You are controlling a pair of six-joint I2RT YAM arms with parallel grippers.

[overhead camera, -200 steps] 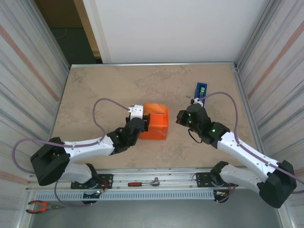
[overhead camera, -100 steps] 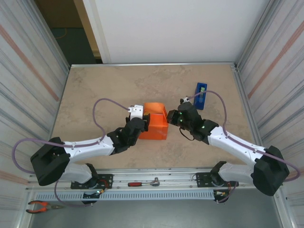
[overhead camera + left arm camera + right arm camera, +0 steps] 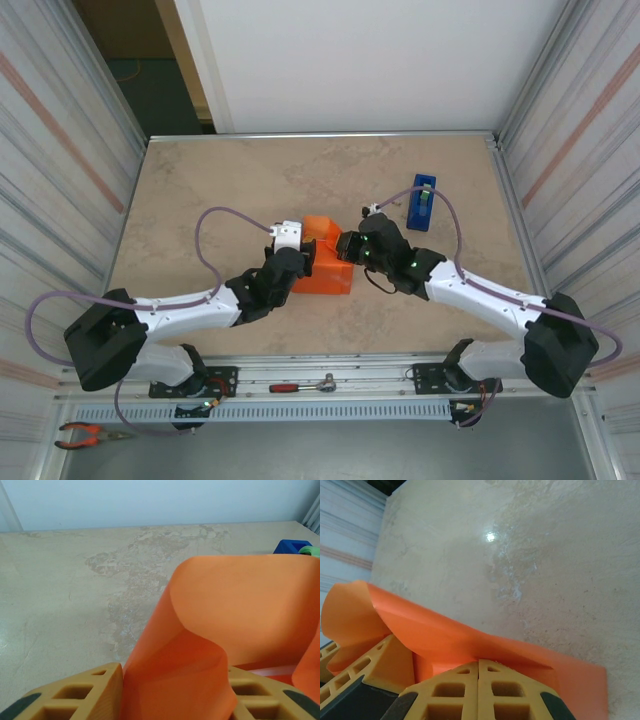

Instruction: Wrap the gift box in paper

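Observation:
The orange paper (image 3: pixel 328 262) is folded up into a bundle at the table's middle, and the gift box is hidden inside it. My left gripper (image 3: pixel 300 262) is at the bundle's left side. In the left wrist view the paper (image 3: pixel 235 615) fills the gap between its tan fingers (image 3: pixel 85 695), so it is shut on the paper. My right gripper (image 3: pixel 349 245) is shut with nothing between its jaws. Its closed tips (image 3: pixel 479 662) press against the paper's raised right fold (image 3: pixel 445 635).
A blue tape dispenser (image 3: pixel 421 202) stands to the right of the bundle, behind the right arm. A ratchet tool (image 3: pixel 302 385) lies on the front rail and red pliers (image 3: pixel 85 433) at the bottom left. Metal walls close in both sides.
My shut right gripper has swung left from near the tape dispenser to the bundle's right side and pushed that fold inward. The left gripper has stayed put, still gripping the paper.

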